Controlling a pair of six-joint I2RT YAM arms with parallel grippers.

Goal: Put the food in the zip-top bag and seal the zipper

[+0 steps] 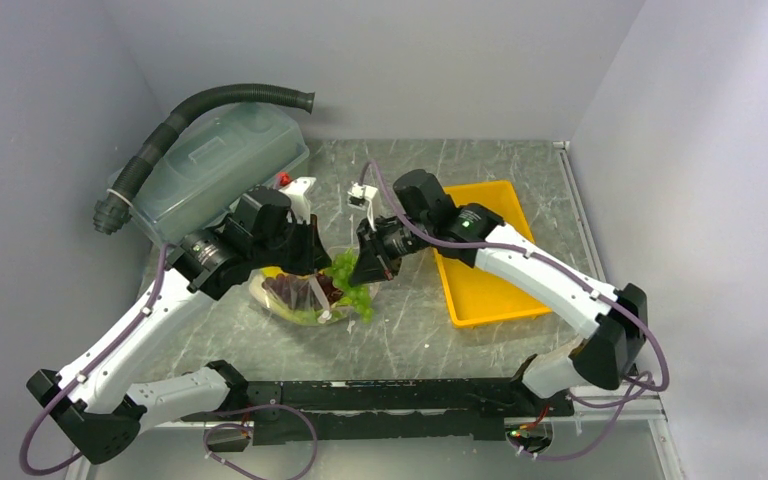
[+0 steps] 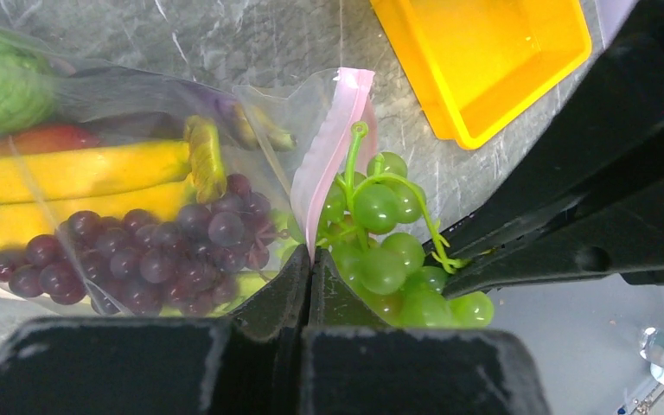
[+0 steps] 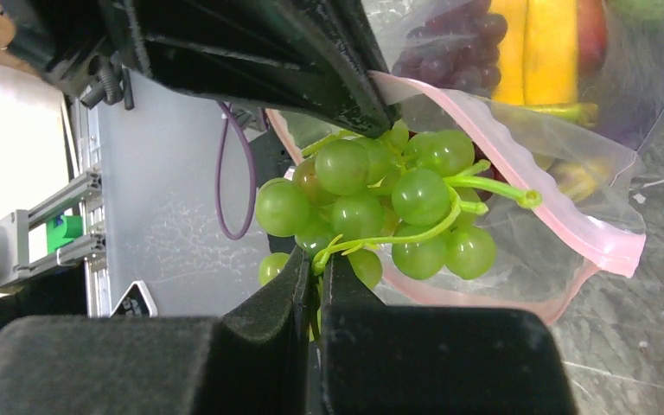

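Only wrist views: right gripper (image 3: 316,259) pinching green grapes (image 3: 380,203).

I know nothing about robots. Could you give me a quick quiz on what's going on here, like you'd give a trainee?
1. True or false: the bananas lie in the yellow tray.
2. What does the right gripper pinch? A) the stem of the green grapes B) the bananas C) the tray's rim
3. Fill in: the left gripper is shut on the pink ____ of the zip-top bag.
Key: 1 false, they are inside the bag; 2 A; 3 zipper.
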